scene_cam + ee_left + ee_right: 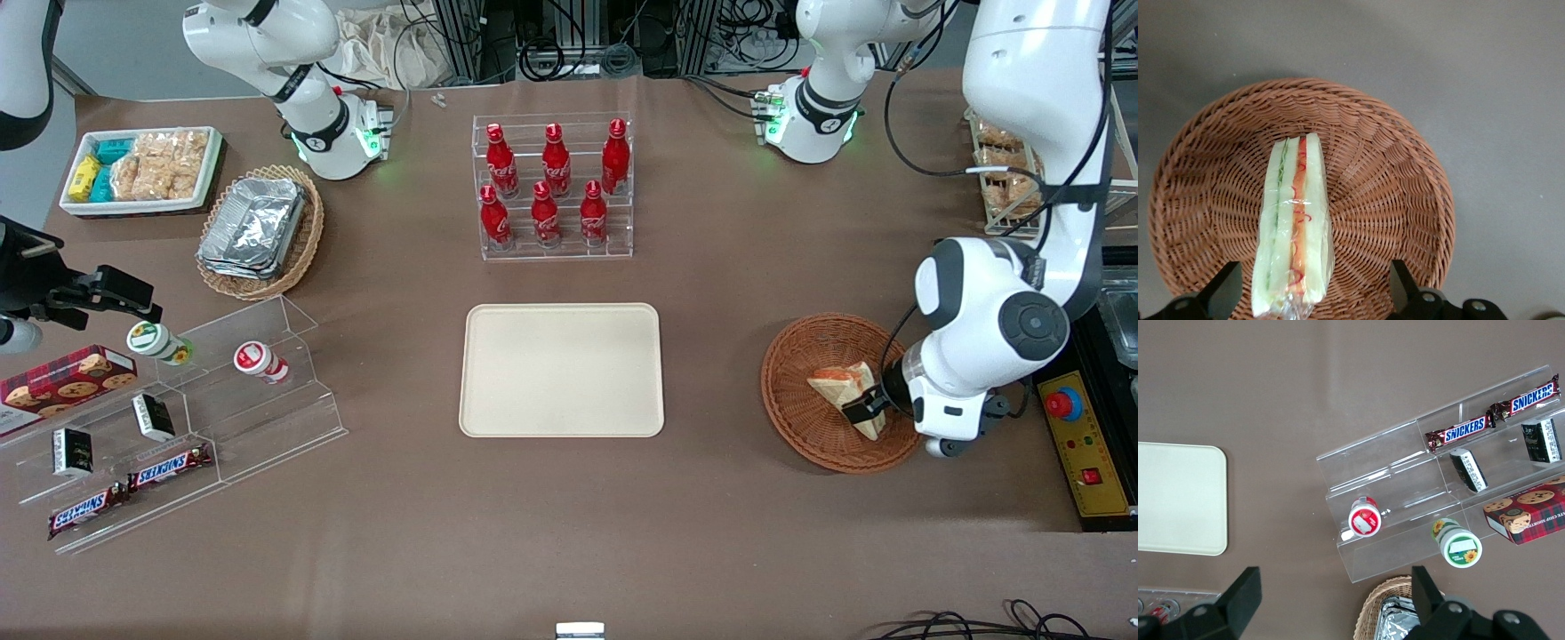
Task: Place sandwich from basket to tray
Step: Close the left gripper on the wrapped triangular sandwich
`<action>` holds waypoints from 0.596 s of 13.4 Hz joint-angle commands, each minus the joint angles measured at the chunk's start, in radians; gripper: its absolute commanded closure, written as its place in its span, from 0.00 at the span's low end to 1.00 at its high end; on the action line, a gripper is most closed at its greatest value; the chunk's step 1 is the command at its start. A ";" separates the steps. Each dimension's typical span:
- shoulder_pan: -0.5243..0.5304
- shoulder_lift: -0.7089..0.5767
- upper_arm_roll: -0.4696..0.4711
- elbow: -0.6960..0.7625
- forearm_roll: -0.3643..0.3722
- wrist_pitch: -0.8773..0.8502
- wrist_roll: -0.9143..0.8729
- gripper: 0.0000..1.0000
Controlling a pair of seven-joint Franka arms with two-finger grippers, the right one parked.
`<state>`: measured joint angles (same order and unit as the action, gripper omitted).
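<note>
Where end effector [1313, 293] straddles: sandwich [1293, 227] in basket [1398, 193]

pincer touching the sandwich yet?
Apart. Left wrist view: the open pincer straddles the sandwich in the basket, with wicker visible between each finger and the wrap.

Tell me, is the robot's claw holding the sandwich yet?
Not yet. The gripper is open over the basket, one finger on each side of the sandwich at one end, with gaps showing. Nothing is held.
</note>
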<state>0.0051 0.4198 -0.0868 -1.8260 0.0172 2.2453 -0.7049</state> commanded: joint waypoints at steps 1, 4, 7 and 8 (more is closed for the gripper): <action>0.009 -0.006 0.002 -0.036 0.014 0.016 -0.036 0.00; 0.010 -0.004 0.005 -0.058 0.014 0.019 -0.036 0.00; 0.010 0.017 0.004 -0.056 0.010 0.023 -0.039 0.00; 0.010 0.028 0.004 -0.056 0.010 0.027 -0.063 0.00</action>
<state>0.0135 0.4431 -0.0791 -1.8614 0.0170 2.2453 -0.7251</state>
